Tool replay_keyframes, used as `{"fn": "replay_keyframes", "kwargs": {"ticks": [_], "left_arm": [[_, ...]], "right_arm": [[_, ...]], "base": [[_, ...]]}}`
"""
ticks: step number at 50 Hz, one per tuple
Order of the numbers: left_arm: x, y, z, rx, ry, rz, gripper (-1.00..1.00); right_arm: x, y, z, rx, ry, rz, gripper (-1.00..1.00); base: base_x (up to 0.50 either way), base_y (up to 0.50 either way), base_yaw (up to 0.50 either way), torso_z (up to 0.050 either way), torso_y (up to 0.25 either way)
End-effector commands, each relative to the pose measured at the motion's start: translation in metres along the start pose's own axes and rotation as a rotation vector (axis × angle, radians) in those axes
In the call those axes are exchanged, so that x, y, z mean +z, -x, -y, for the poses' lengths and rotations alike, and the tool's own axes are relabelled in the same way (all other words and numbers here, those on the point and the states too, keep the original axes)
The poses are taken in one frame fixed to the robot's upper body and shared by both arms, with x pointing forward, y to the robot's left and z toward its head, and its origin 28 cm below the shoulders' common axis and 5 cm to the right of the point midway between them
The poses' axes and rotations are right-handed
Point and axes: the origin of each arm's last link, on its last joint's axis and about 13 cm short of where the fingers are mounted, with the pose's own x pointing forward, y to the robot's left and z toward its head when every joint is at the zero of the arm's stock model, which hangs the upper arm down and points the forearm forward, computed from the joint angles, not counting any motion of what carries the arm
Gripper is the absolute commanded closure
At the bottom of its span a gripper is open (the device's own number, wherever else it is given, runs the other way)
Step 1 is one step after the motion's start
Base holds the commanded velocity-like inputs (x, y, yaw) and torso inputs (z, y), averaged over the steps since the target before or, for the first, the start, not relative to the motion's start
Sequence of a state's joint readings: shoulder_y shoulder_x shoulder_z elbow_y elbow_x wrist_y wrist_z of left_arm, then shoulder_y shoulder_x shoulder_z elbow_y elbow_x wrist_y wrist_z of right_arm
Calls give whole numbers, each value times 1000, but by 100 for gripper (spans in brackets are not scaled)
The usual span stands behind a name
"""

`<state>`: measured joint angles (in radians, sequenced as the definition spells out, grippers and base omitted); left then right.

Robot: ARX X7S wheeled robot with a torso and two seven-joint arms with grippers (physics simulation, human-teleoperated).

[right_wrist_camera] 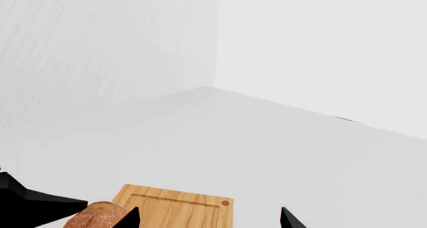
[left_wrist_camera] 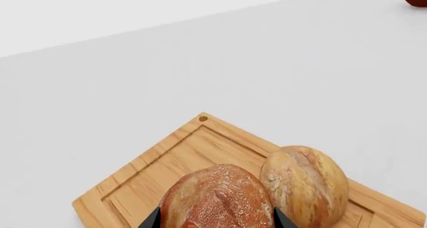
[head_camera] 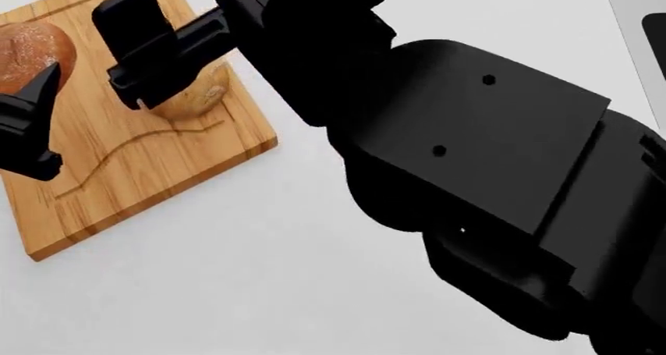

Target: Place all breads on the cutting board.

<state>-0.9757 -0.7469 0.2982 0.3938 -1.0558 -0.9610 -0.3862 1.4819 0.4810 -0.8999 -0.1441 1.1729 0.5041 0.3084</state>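
Over the cutting board [left_wrist_camera: 167, 173], the left gripper [left_wrist_camera: 217, 219] is holding the dark reddish roll [left_wrist_camera: 217, 198], fingers clamped on its two sides. The paler roll [left_wrist_camera: 305, 184] is lying on the board, just beside it and seeming to touch it. Releasing now could push this neighbour toward the board's edge. The right gripper [right_wrist_camera: 208, 219] is hanging with its fingers apart, holding nothing, above the board.

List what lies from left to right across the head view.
Left end effector around the dark roll → cutting board → right end effector, over the pale roll → the robot's black arm.
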Motion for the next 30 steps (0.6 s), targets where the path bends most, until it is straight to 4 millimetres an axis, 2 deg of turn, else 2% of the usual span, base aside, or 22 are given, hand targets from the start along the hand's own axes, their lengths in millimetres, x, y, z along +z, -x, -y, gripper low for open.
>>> {"fn": "replay_keyframes", "kwargs": {"ticks": [1, 9, 14, 30], "left_arm": [[7, -12, 1, -40, 4, -20, 100], [5, -15, 4, -49, -1, -29, 100], [2, -19, 5, -55, 2, -41, 100], [-5, -34, 4, -55, 14, -80, 100]], "right_arm": [[38, 52, -3, -116, 82, 185, -100], [42, 77, -7, -163, 115, 213, -100], [52, 90, -12, -180, 140, 242, -100], [55, 98, -15, -179, 147, 255, -100]], "base": [[0, 0, 0, 0, 0], [0, 0, 0, 0, 0], [0, 0, 0, 0, 0], [0, 0, 0, 0, 0]]}}
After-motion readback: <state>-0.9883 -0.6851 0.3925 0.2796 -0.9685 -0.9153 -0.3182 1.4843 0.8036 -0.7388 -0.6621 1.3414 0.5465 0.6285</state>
